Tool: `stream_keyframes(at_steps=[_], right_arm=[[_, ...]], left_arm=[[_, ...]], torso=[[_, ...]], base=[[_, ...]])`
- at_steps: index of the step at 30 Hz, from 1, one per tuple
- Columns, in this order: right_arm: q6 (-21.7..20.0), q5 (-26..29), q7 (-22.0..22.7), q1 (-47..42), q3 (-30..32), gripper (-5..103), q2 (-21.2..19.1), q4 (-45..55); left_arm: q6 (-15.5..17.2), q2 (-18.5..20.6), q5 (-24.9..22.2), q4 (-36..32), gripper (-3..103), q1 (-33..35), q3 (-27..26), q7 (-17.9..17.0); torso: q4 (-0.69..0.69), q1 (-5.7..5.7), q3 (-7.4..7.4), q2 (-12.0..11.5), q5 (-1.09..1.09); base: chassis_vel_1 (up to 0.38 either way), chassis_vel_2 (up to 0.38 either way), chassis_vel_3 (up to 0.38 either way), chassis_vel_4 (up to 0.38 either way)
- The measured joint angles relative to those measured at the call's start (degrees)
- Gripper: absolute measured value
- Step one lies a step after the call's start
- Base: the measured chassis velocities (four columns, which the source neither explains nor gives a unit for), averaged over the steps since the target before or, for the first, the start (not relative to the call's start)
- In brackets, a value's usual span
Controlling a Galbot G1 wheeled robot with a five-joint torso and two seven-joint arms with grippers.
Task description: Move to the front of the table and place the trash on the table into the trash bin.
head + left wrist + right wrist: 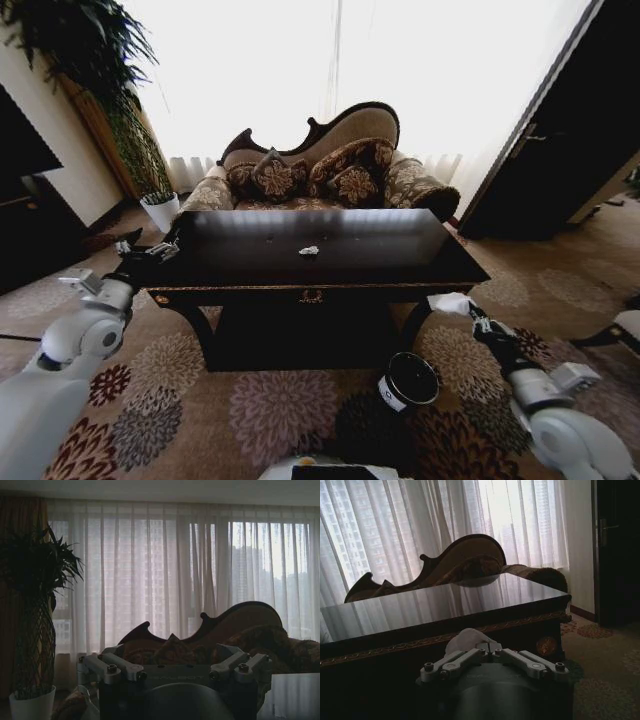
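The right pincer (452, 303) grips a white wad (466, 639) just off the counter's (400, 262) right front corner. The bin (409, 381) sits on open carpet below. The left pincer (148, 247) holds nothing at the left edge. A scrap (309, 250) lies mid-counter.

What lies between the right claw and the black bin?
Only bare patterned carpet, in the head view; the right claw, holding a white paper wad, hangs beside the black cylindrical bin.
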Motion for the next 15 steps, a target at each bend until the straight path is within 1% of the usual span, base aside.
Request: stream_keyframes(at_steps=[2,5,6,8,9,13,14,15], right_arm=[[0.19,-0.50,0.00,0.38,-0.74,0,0.23,-0.75],[1.24,-3.25,-0.05,3.27,-4.70,0,1.36,-5.97],[1.24,-3.25,-0.05,3.27,-4.70,0,1.36,-5.97],[2.49,-5.42,-0.34,5.61,-7.43,0,2.17,-11.06],[2.49,-5.42,-0.34,5.61,-7.43,0,2.17,-11.06],[4.77,-8.62,-1.41,9.28,-10.82,0,3.60,-20.08],[4.77,-8.62,-1.41,9.28,-10.82,0,3.60,-20.08],[5.28,-9.29,-1.78,10.18,-11.33,0,4.00,-22.25]], left_arm=[[0.00,0.00,0.00,0.00,100,0.00,0.00,0.00],[0.00,0.00,0.00,0.00,100,0.00,0.00,0.00],[0.00,0.00,0.00,0.00,100,0.00,0.00,0.00],[0.00,0.00,0.00,0.00,100,0.00,0.00,0.00],[0.00,0.00,0.00,0.00,100,0.00,0.00,0.00],[0.00,0.00,0.00,0.00,100,0.00,0.00,0.00],[0.00,0.00,0.00,0.00,100,0.00,0.00,0.00],[0.00,0.01,0.00,0.00,100,0.00,0.00,0.00]], torso=[[0.00,0.00,0.00,0.00,0.00],[0.00,0.00,0.00,-0.01,-0.01],[0.00,0.00,0.00,-0.01,-0.01],[0.01,0.00,0.00,-0.01,0.01],[0.01,0.00,0.00,-0.01,0.01],[0.00,0.00,0.00,-0.01,0.01],[0.00,0.00,0.00,-0.01,0.01],[0.01,0.00,0.00,-0.01,0.00]], base=[[0.000,0.000,0.000,0.000],[0.000,0.000,0.000,0.000],[0.000,0.000,0.000,0.000],[0.000,0.000,0.000,0.000],[0.000,0.000,0.000,0.000],[0.000,0.000,0.000,0.000],[0.000,0.000,0.000,0.000],[0.000,0.000,0.000,0.000]])
